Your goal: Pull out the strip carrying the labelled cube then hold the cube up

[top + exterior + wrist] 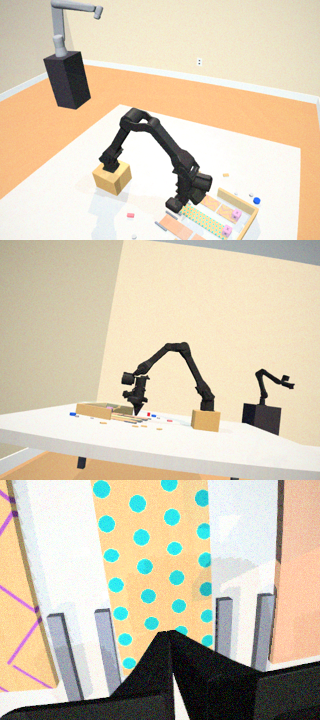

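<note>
A strip with turquoise dots (202,218) (160,545) looks unbroken and carries a pink marked cube (226,230) at its far end. The zigzag strip (210,203) (27,640) is in two pieces with a gap; another pink marked cube (236,214) sits on its far piece. The plain orange strip (175,227) (300,605) also shows a gap; its far end is out of view. My gripper (136,414) (166,639) is shut and empty, pointing down over the near part of the dotted strip, low. Whether the tips touch it I cannot tell.
Grey rails (160,226) (224,625) flank the strips' near ends. A wooden wall (236,200) (93,411) encloses the far ends. A blue disc (256,200) (72,414) lies beyond it, and a red piece (130,215) lies on the near side.
</note>
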Motion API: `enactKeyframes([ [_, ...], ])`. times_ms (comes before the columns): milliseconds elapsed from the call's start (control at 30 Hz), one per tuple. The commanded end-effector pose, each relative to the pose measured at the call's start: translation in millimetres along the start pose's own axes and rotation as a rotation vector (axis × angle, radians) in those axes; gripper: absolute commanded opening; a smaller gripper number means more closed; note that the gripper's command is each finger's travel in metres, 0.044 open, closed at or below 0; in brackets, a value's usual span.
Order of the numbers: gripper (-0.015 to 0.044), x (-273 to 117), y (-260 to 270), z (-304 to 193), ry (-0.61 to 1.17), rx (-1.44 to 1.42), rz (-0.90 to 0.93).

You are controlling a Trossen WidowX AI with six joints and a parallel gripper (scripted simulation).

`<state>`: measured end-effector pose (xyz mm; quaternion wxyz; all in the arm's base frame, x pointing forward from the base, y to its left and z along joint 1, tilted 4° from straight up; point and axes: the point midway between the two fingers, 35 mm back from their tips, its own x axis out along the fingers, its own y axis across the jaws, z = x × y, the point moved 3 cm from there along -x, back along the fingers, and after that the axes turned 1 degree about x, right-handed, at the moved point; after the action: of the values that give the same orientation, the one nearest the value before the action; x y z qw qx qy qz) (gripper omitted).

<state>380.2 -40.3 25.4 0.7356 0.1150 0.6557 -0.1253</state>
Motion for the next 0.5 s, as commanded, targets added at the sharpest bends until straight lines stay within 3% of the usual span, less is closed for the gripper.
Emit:
enactKeyframes([
  [0, 0.0, 8.9, -0.6, -2.4, 0.01, 0.001, -0.001],
  [467, 0.0, 17.7, -1.1, -2.5, 0.01, 0.001, -0.001],
])
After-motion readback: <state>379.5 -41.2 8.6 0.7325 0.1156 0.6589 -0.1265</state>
